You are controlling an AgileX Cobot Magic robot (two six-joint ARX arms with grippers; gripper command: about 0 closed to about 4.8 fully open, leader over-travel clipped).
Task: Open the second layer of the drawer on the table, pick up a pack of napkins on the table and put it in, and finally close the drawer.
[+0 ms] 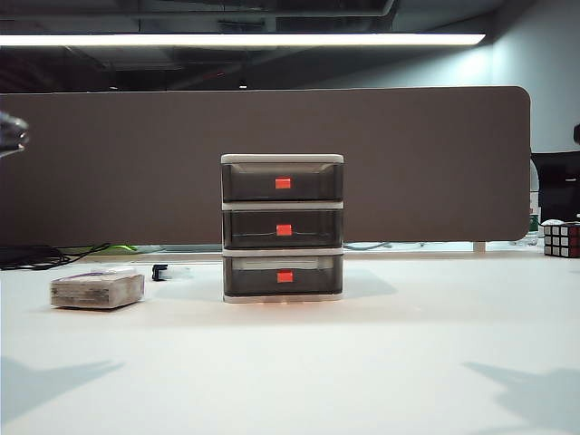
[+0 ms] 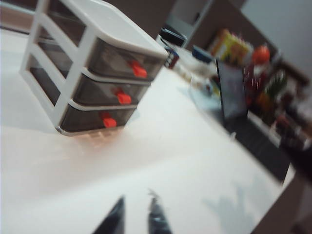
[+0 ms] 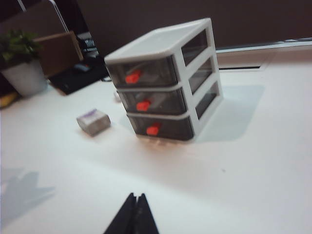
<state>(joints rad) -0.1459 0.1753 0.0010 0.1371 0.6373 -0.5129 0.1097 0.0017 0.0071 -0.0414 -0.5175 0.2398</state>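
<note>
The drawer (image 1: 283,227) stands at the middle of the white table (image 1: 381,362), all three layers pushed in. The second layer (image 1: 263,230) carries a red-orange tab; it also shows in both wrist views (image 2: 97,91) (image 3: 161,100). The pack of napkins (image 1: 97,288) lies flat on the table, left of the drawer and apart from it (image 3: 93,121). My left gripper (image 2: 136,204) hovers over bare table well short of the drawer, its fingers a little apart with nothing between them. My right gripper (image 3: 135,197) hangs on the other side, shut and empty. Only a bit of each gripper shows at the edges of the exterior view.
A brown partition (image 1: 435,163) runs behind the table. A Rubik's cube (image 1: 561,240) sits at the far right and a small black-and-white item (image 1: 165,271) lies left of the drawer. A dark screen (image 2: 231,90) and a potted plant (image 3: 22,68) stand beyond the table's edges.
</note>
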